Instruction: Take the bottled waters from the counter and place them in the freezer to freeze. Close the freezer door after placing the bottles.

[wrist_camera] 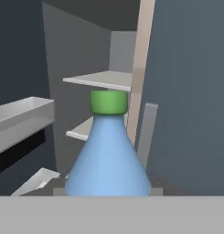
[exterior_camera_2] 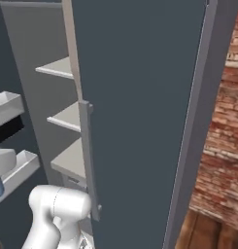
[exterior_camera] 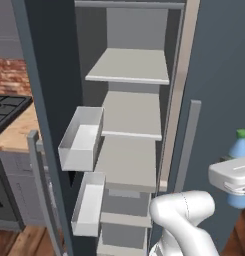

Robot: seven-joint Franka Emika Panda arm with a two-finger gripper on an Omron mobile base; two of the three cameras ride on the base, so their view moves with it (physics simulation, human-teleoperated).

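The freezer [exterior_camera: 129, 125] is standing open in front of the robot, and its pale shelves [exterior_camera: 131, 67] are looking bare, so I judge no bottle is inside yet. The freezer door [exterior_camera: 41, 100] is swung wide to the left, with its white bins [exterior_camera: 83, 137] facing the opening. On the right side another dark door [exterior_camera_2: 140, 121] with a long bar handle [exterior_camera_2: 87, 155] is staying shut, just beside the open part; I think the arm is needing to pass left of this handle to reach a shelf. The desk [exterior_camera: 16, 132] with the black stove [exterior_camera: 6, 112] is showing far at the left. The gripper [exterior_camera: 233, 176] is pinching the blue bottle [wrist_camera: 109, 160] with the green cap [wrist_camera: 109, 101], holding it upright in the air, near the opening but not inside. So the first bottle is on its way; the second bottle and the closing of the door are remaining.
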